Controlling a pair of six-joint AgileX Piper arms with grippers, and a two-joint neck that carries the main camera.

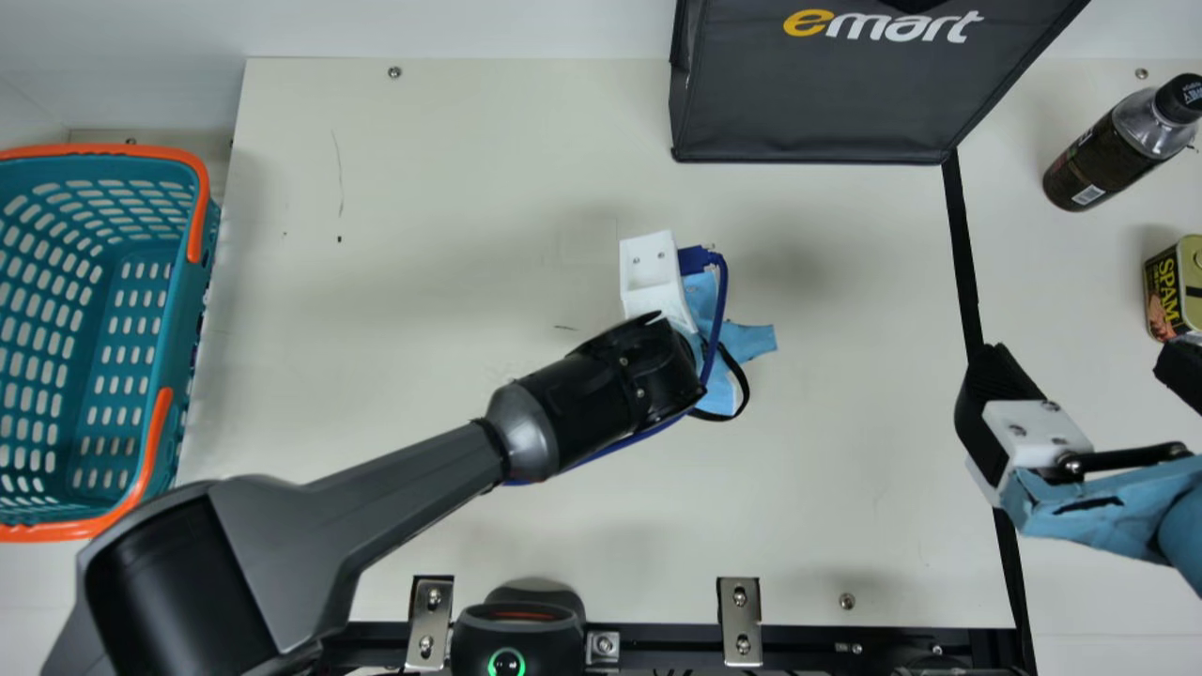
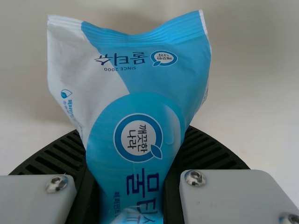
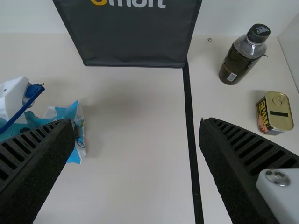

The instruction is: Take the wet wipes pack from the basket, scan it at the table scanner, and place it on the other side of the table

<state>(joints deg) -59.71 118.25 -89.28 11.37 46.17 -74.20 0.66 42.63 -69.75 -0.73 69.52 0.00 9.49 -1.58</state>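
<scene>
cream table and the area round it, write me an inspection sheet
surface: cream table has scratches and specks; black line on the right; spills, nothing seen
job's things: wet wipes pack above the table; scanner at the near edge; basket at the left
clutter: black bag, bottle, can
hands: left hand shut on the pack; right hand open
cables: blue cable loops beside the left hand
surroundings: white wall behind
</scene>
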